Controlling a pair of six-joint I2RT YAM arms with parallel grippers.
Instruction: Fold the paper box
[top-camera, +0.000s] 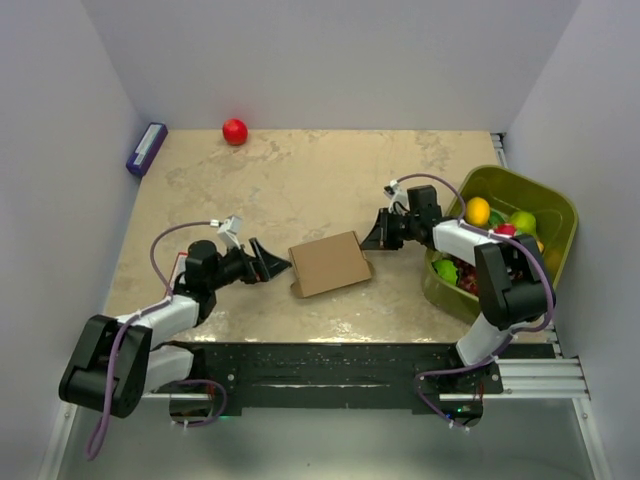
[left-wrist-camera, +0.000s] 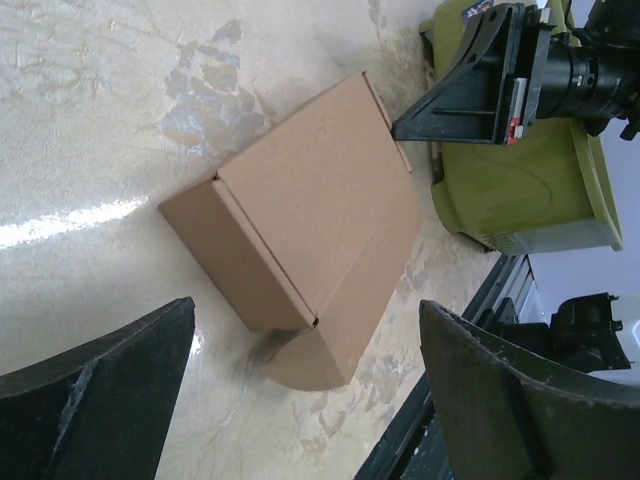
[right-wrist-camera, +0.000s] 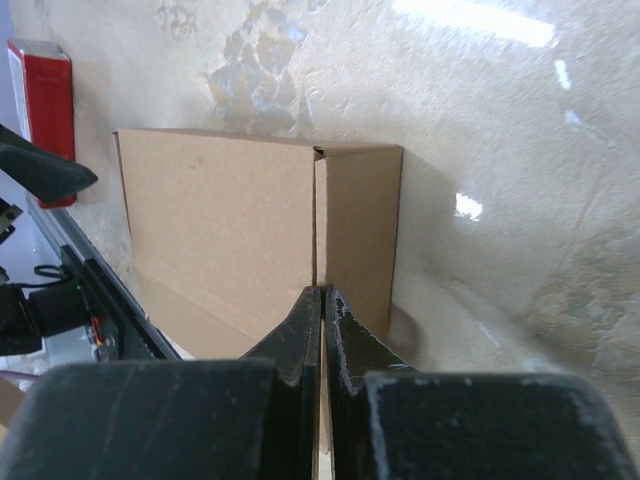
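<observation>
Right gripper (right-wrist-camera: 322, 292): jaws pressed tight together, tips at the right edge of the paper box (top-camera: 330, 263).
Left gripper (top-camera: 280, 263): jaws spread wide, holding nothing, just left of the box and apart from it.
Box position: not fully closed, front flap still untucked, lying flat on the worktop (top-camera: 300, 180) between the two grippers.
Green bin (top-camera: 555, 215): right of the box, filled with colourful fruit.
Far edge: red ball (top-camera: 234, 131), purple box (top-camera: 146, 148).
</observation>
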